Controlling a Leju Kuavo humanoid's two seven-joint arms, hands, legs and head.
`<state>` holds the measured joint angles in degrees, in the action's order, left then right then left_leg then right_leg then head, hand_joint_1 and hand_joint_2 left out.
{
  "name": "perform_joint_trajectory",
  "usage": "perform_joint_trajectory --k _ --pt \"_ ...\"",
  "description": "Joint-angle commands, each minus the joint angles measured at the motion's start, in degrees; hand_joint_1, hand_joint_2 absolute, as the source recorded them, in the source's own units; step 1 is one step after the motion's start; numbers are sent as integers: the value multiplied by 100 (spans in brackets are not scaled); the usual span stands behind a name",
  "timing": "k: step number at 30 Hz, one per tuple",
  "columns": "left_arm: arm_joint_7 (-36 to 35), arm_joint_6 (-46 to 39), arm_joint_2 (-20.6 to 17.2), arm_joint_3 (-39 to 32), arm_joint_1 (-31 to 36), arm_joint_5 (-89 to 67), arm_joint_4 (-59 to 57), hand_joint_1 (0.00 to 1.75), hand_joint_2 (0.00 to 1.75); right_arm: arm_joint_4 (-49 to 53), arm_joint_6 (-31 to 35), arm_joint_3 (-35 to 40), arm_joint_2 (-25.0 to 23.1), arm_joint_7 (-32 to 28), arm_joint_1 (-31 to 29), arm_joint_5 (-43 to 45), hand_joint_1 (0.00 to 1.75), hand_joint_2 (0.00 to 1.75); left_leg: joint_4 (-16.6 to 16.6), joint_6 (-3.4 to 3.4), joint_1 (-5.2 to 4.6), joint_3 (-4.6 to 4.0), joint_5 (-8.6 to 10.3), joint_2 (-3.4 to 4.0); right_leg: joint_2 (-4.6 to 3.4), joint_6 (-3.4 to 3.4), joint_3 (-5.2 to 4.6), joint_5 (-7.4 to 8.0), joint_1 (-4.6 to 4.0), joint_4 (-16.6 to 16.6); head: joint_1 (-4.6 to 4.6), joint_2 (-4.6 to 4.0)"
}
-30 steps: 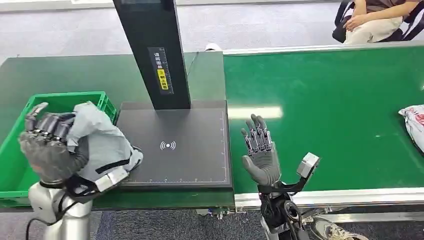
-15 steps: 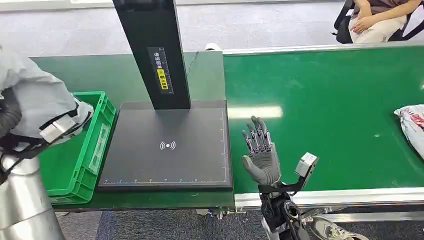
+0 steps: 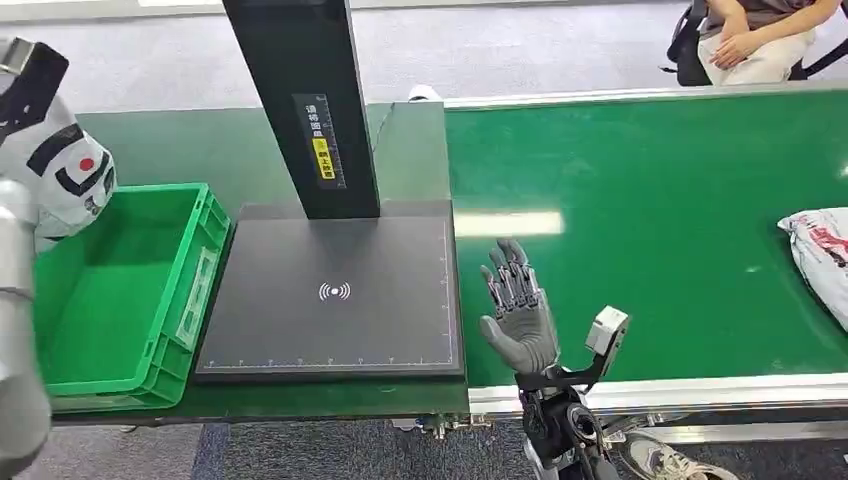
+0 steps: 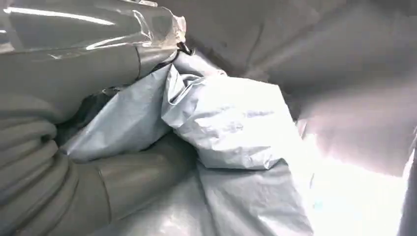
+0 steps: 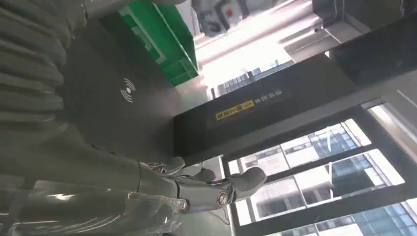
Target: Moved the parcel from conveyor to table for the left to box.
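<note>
At the far left of the head view, the left arm has swung up and away from the open green plastic crate [image 3: 120, 300]. The left hand [image 4: 74, 162] still clasps a crumpled grey plastic mailer bag [image 4: 231, 123], lifted clear above the crate rather than dropped in. The right hand [image 3: 518, 310] stays open beside the black scanner plate [image 3: 340, 300]. A white printed parcel [image 3: 818, 255] has crept inward along the green conveyor belt [image 3: 640, 220]. Judgement: boxing is unfinished; the next parcel is not yet within reach.
</note>
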<state>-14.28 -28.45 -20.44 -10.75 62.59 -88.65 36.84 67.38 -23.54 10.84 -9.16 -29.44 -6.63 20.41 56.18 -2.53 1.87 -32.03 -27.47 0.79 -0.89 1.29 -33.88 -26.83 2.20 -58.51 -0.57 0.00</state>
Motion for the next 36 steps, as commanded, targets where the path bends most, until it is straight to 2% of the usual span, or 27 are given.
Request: perform_joint_trajectory --k 1,5,6,8,14,15,22,23,24,25,29,32,34,36 --pt "-375 310 -407 1038 714 -135 -2057 175 175 -331 -52 136 146 38 -199 -30 0 175 4 14 6 2 -5 -7 10 -14 8 -3 -10 4 0 0" --pt "-853 1124 -430 1246 518 -135 -2196 175 175 -518 -105 195 80 36 -301 -104 0 175 -3 15 4 -3 -3 -7 7 -17 1 -1 -9 9 0 0" --pt "-1148 1675 -477 1611 524 -135 -2313 175 175 -659 -109 222 47 32 -422 -146 0 175 -3 16 4 -6 -2 -7 8 -17 0 0 -9 10 0 0" --pt "-1311 2196 -461 1698 479 -135 -2356 175 175 -838 -115 240 7 16 -566 -189 0 175 -1 12 1 -11 -2 -5 5 -12 -7 0 -5 5 -2 0" --pt "-1519 2927 -437 1453 346 -96 -2415 175 175 -1120 -168 273 -39 -97 -671 -259 0 175 -5 10 1 -12 0 -11 6 -9 -4 1 -4 7 -2 0" --pt "-1559 3280 -467 1356 379 -65 -2472 175 175 -1188 -190 285 -39 -104 -710 -260 0 175 -9 19 4 -2 1 -12 8 -18 7 3 -9 14 2 0" --pt "-1550 3377 -495 1276 373 -28 -2449 175 175 -1247 -209 280 -35 -120 -739 -256 0 175 -4 13 4 -7 0 -11 7 -14 1 1 -8 8 -2 0" --pt "-1539 3554 -487 1284 415 -47 -2460 157 175 -1270 -210 269 -39 -131 -754 -249 0 175 -4 13 3 -8 -1 -10 4 -13 0 1 -6 7 2 0" --pt "-1524 3574 -472 1216 433 -12 -2437 106 175 -1286 -212 261 -45 -133 -766 -243 0 175 -7 18 5 -2 0 -12 7 -19 7 2 -9 11 0 0" --pt "-1495 3485 -451 1157 442 -5 -2396 0 175 -1278 -212 250 -55 -125 -765 -235 0 175 -4 14 5 -8 0 -8 3 -15 0 3 -8 8 0 0" --pt "-1279 2111 -410 1015 484 -11 -2246 0 175 -1110 -181 250 -98 -21 -695 -239 0 175 0 18 8 -9 0 -18 14 -18 3 2 -13 8 0 0" --pt "-831 899 -377 692 408 236 -2099 0 175 -983 -105 271 -79 72 -654 -179 0 175 2 11 5 -15 0 -15 10 -10 -5 1 -7 4 0 0" --pt "-831 899 -377 692 408 236 -2099 0 175 -983 -105 271 -79 72 -654 -179 0 175 -1 22 10 -7 -1 -20 17 -21 7 1 -16 12 2 0" --pt "-461 418 -292 435 396 474 -2081 0 175 -963 -76 285 -41 92 -642 -131 0 175 0 20 10 -8 -2 -22 18 -19 6 0 -15 11 -2 0"
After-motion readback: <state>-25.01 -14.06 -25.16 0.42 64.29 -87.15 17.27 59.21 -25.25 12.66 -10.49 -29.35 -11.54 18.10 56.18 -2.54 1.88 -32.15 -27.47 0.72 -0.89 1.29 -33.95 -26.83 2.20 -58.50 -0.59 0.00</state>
